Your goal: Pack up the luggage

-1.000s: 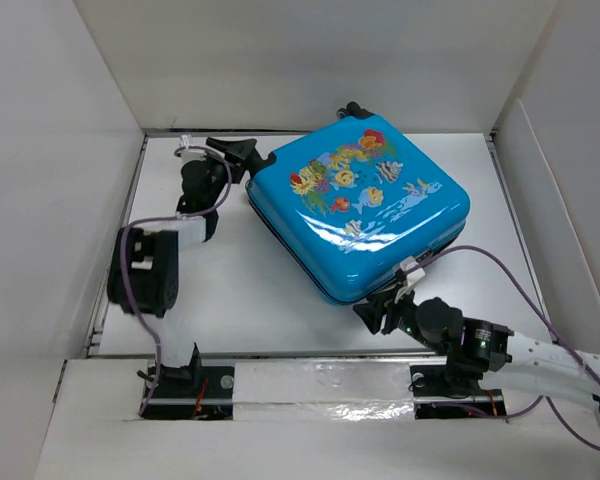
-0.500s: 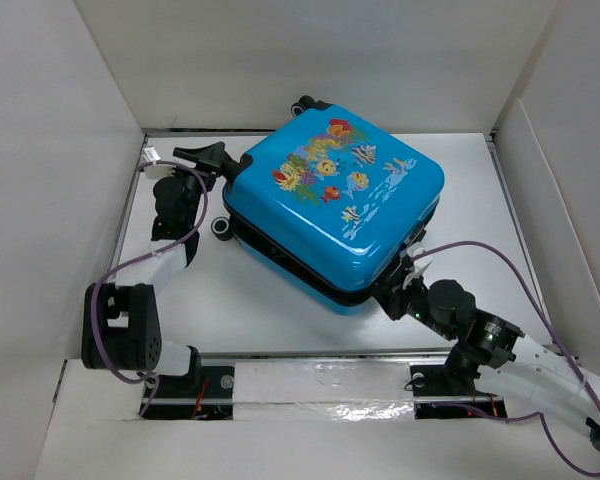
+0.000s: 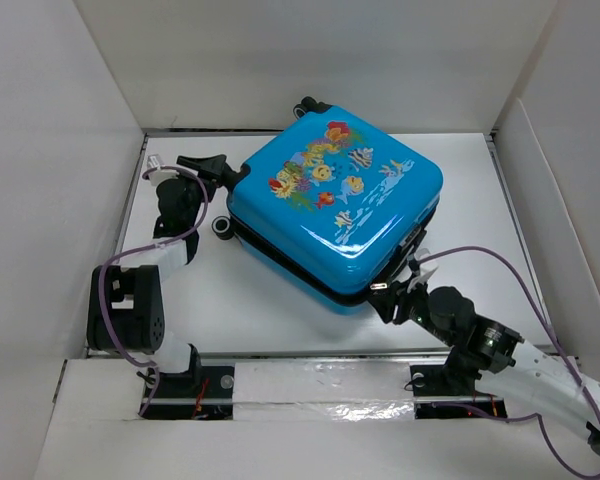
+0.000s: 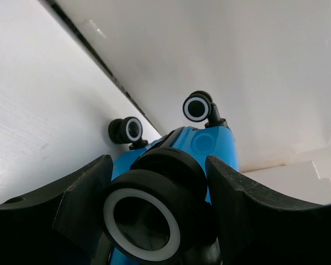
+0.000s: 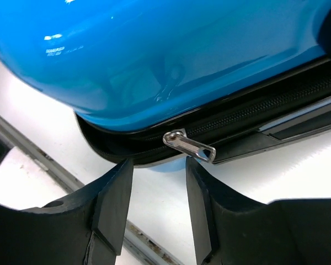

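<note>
Blue luggage [image 3: 335, 215] on white table [image 3: 242, 292]

Inside of the luggage [image 3: 335, 215] hidden; right arm [image 3: 562, 372] cut off at frame edge

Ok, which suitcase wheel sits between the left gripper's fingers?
The nearest wheel, flanked by the left gripper; the other two wheels stand clear beyond.

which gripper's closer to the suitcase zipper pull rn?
Right. The right gripper is just short of the zipper pull, jaws open. The left gripper is across the luggage, clamped on a corner wheel.
</note>
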